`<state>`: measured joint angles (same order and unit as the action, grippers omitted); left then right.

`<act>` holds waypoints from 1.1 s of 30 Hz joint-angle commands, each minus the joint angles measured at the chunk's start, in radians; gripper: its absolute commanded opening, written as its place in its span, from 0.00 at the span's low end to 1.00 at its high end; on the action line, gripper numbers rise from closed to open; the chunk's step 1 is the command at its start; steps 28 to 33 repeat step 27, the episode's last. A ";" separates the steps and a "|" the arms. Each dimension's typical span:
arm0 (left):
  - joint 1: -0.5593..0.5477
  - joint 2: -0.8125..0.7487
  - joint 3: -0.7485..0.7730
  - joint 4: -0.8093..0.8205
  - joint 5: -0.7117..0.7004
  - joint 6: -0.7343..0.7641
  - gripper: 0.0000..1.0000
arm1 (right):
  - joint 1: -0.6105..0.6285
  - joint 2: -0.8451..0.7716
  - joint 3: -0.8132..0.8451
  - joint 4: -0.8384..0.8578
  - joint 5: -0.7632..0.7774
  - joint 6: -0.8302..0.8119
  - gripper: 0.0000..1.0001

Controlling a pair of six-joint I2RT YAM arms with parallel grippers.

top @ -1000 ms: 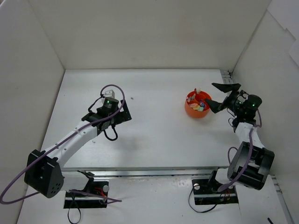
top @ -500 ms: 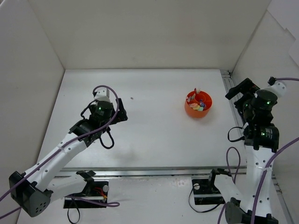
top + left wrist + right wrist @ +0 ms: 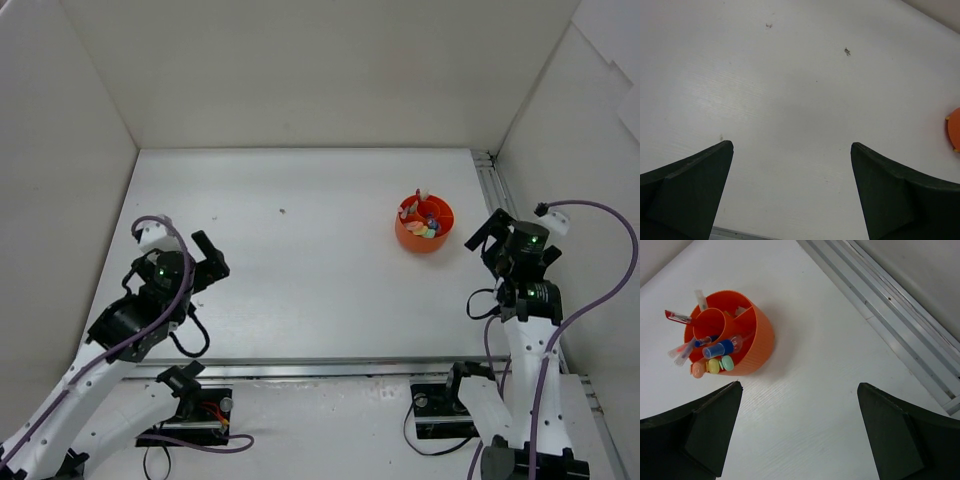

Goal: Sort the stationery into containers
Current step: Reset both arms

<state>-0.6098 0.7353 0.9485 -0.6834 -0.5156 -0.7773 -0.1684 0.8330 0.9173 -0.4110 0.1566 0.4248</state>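
Note:
The round orange cup (image 3: 424, 236) with inner dividers stands at the right middle of the table. In the right wrist view the cup (image 3: 752, 347) holds several pens and markers: a blue-capped clear one (image 3: 720, 347), orange, yellow and green ends (image 3: 713, 365), a red one (image 3: 675, 316) and a pale stick (image 3: 700, 299). My right gripper (image 3: 484, 233) (image 3: 800, 384) is open and empty, just right of the cup and nearer than it. My left gripper (image 3: 208, 260) (image 3: 791, 144) is open and empty over bare table at the near left. The cup's edge shows at the left wrist view's right border (image 3: 954, 130).
White walls stand around the table on the left, back and right. A metal rail (image 3: 490, 185) (image 3: 880, 305) runs along the table's right edge, beside the right gripper. A few small dark specks (image 3: 846, 50) lie on the table surface.
Both arms have drawn back toward their bases. The left gripper moved left and nearer; the right gripper swung away from the cup and now sits lower right of it, open.

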 commanded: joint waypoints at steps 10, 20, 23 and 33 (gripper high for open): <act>-0.004 -0.142 -0.014 -0.156 -0.136 -0.094 1.00 | 0.006 -0.153 -0.078 0.186 -0.083 -0.043 0.98; -0.004 -0.139 -0.040 -0.156 -0.139 -0.106 1.00 | 0.004 -0.156 -0.107 0.184 -0.072 -0.003 0.98; -0.004 -0.136 -0.036 -0.159 -0.139 -0.108 1.00 | 0.004 -0.170 -0.115 0.184 -0.077 -0.009 0.98; -0.004 -0.148 -0.053 -0.156 -0.138 -0.112 1.00 | 0.006 -0.184 -0.118 0.184 -0.063 -0.004 0.98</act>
